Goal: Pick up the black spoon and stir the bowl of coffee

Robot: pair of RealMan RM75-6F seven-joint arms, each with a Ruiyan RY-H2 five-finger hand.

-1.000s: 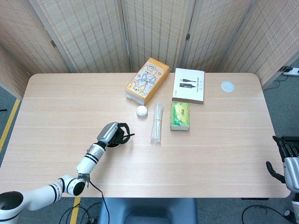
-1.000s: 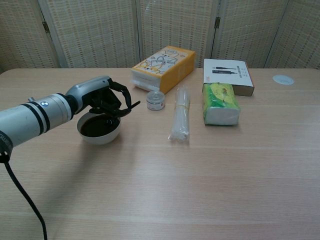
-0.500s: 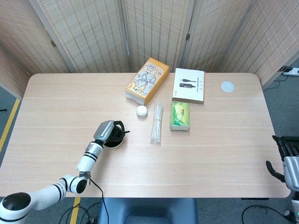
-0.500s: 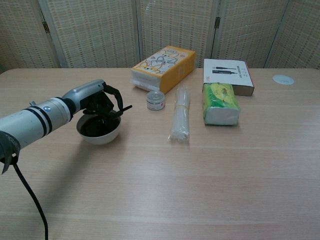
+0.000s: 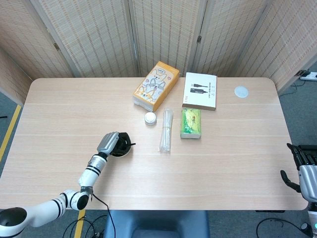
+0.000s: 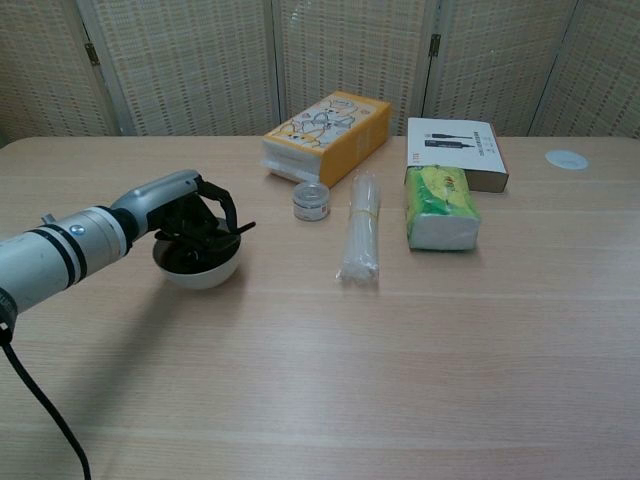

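A pale wooden table (image 5: 74, 109) stands in front of woven folding screens (image 5: 89, 34). Toward its near left part sits a small white bowl (image 6: 200, 270) of dark coffee (image 6: 190, 258). The robot's left hand (image 6: 185, 215) hangs directly over the bowl, fingers curled around a black spoon (image 6: 238, 230); the handle tip pokes out to the right past the rim, and the spoon's lower end is hidden by the fingers, so whether it touches the coffee cannot be told. From above, the same left hand (image 5: 113, 143) covers most of the bowl (image 5: 120, 153). The right hand (image 5: 303, 168) is well apart at the table's near right edge, only partly in frame; it holds nothing visible, and how far its fingers are spread cannot be told. Further back lie an orange box (image 5: 155, 85), a small round jar (image 5: 150, 118) just beside it, a bundle of clear straws (image 5: 166, 130), a green packet (image 5: 190, 122), a white box (image 5: 200, 91) and a small white lid (image 5: 241, 91).
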